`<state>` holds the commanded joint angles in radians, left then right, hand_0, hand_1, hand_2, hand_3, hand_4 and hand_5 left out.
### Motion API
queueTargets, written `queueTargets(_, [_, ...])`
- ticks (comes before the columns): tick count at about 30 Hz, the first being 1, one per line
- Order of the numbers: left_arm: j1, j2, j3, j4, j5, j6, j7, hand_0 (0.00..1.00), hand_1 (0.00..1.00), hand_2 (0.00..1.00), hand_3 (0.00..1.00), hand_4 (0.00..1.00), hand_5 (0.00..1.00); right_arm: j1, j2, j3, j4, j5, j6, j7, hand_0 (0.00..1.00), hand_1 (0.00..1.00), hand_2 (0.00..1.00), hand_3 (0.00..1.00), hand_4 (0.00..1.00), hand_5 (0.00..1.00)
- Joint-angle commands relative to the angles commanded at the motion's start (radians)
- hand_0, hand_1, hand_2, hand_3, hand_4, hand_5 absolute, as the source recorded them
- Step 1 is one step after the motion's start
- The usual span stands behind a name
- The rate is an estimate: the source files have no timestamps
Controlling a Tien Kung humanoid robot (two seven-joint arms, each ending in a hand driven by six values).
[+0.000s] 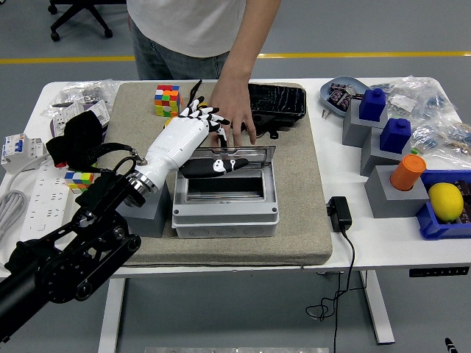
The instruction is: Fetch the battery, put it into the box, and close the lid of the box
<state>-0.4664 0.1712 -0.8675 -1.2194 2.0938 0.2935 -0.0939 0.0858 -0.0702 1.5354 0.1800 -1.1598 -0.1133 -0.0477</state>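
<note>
While the clear lid is tipped over the grey box, the closing step looks underway. The lid's far edge is touched by the left hand, fingers spread, beside a person's hand. No battery can be made out. Downward pressing is called for next.

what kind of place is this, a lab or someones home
Most likely a robotics lab or workshop: a white table crowded with test props, a grey floor with a yellow line, and an office chair behind.
</note>
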Motion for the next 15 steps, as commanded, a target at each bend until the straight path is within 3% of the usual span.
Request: queueTargets(15, [0.016,0.012,0.083,-0.027,-0.023,-0.002,0.001,0.998,0.914,0.765,0.283,0.998,0.998,0.002,0.001,0.007,0.000,-0.003,0.000,0.001,0.753,0.671,0.686,0.729,0.998,0.998])
